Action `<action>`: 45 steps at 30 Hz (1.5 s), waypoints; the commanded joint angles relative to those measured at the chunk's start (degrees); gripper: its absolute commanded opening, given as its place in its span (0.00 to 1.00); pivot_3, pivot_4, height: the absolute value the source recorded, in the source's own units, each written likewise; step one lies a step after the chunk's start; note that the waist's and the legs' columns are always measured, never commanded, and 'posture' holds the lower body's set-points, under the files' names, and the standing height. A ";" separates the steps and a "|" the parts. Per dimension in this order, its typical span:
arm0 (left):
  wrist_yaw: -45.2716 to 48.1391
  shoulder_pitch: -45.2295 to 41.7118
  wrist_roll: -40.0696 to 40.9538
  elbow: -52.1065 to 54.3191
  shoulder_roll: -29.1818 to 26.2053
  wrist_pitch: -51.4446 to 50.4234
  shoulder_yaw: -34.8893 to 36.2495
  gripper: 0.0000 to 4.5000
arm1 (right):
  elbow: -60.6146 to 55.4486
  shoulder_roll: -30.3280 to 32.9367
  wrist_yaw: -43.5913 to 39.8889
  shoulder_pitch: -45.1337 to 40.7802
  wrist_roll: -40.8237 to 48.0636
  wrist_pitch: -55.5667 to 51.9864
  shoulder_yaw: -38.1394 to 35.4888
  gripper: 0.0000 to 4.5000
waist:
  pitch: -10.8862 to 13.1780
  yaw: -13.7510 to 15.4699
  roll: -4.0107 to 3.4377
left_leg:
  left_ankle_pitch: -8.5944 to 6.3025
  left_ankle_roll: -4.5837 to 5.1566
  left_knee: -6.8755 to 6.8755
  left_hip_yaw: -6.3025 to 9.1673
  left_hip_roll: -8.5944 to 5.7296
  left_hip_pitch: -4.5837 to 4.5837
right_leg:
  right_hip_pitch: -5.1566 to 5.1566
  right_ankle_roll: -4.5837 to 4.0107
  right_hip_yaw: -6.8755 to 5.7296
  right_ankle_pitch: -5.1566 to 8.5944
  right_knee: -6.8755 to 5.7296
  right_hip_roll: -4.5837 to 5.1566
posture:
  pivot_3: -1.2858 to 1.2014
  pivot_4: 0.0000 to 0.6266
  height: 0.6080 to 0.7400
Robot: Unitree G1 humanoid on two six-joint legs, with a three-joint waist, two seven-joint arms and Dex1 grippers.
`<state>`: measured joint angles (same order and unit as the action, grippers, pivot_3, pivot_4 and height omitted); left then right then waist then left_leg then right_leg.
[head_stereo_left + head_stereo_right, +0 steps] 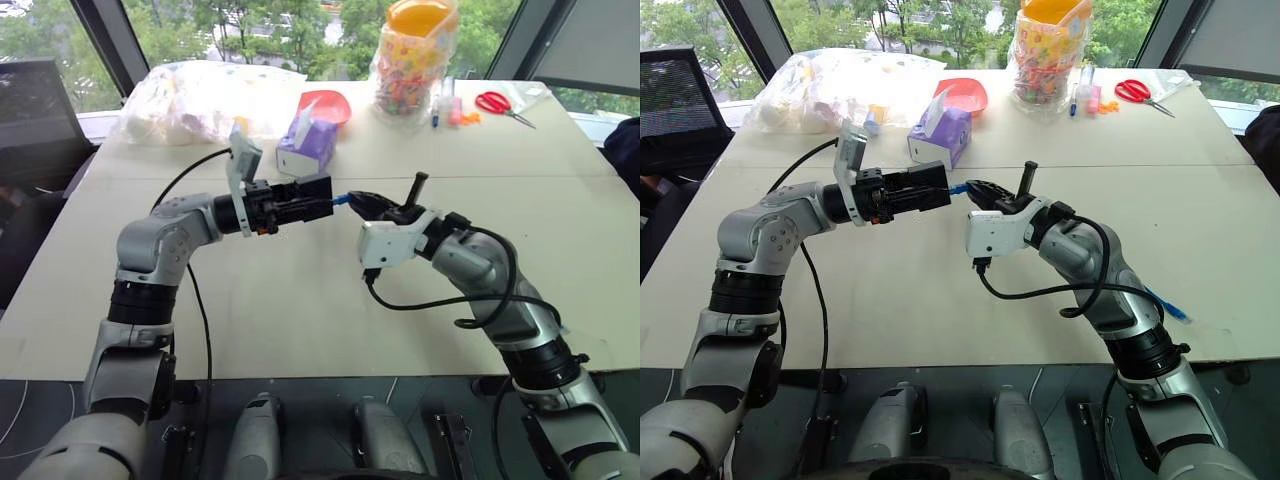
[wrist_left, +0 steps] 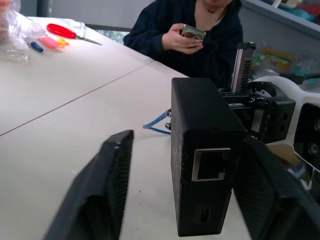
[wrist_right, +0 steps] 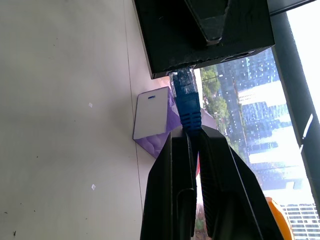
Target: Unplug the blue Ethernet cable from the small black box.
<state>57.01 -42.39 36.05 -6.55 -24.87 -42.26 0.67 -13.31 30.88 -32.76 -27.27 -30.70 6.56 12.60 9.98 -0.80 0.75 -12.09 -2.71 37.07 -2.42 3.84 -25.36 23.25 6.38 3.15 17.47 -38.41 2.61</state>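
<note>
The pale worktop carries a clear plastic bag, a jar of coloured bits, a purple tissue box and red scissors along its far side. Above its middle, the left tool has its fingers either side of the small black box, one finger standing clear of it. The right tool is pressed together, pinching the blue Ethernet cable just behind its plug, which sits at the box's port.
</note>
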 commanded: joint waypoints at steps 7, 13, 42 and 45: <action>1.21 0.68 -1.35 1.72 -1.82 1.01 -0.34 0.12 | -3.22 -0.12 -1.22 -1.45 2.77 -1.00 -1.52 0.00 | 0.00 0.00 0.00 | 0.00 0.00 0.00 0.00 0.00 0.00 | 0.00 0.00 0.00 0.00 0.00 0.00 | 0.52 0.24 0.96; 4.11 0.27 -0.96 0.84 -3.40 0.65 -1.21 0.12 | -3.85 -0.73 -8.19 -3.28 13.43 -6.33 -2.78 0.36 | 0.00 -0.01 0.00 | 0.00 0.00 0.00 0.00 0.00 0.00 | 0.00 0.00 0.00 0.00 -0.01 0.00 | 0.52 0.24 0.96; 17.01 -3.71 0.86 4.50 -7.25 0.62 -2.94 0.12 | 2.96 6.05 -31.63 -17.79 67.35 -61.95 -10.75 0.59 | 0.00 0.03 0.00 | -0.01 0.02 -0.03 0.03 0.01 -0.03 | 0.01 -0.01 -0.03 0.01 0.05 0.00 | 0.52 0.24 0.96; 16.81 -3.58 1.09 5.03 -7.16 0.24 -2.79 0.12 | 3.51 5.78 -31.99 -18.48 68.86 -63.55 -10.85 0.46 | 0.01 0.02 0.00 | -0.01 0.02 -0.03 0.02 0.01 -0.04 | 0.02 -0.01 -0.03 0.01 0.05 0.00 | 0.52 0.24 0.96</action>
<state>73.61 -45.25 35.69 -3.83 -31.58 -42.02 -3.28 -9.36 37.04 -64.41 -44.12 36.06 -56.44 2.19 9.99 -0.79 0.75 -12.10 -2.69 37.04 -2.39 3.85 -25.40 23.27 6.37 3.12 17.48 -38.36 2.61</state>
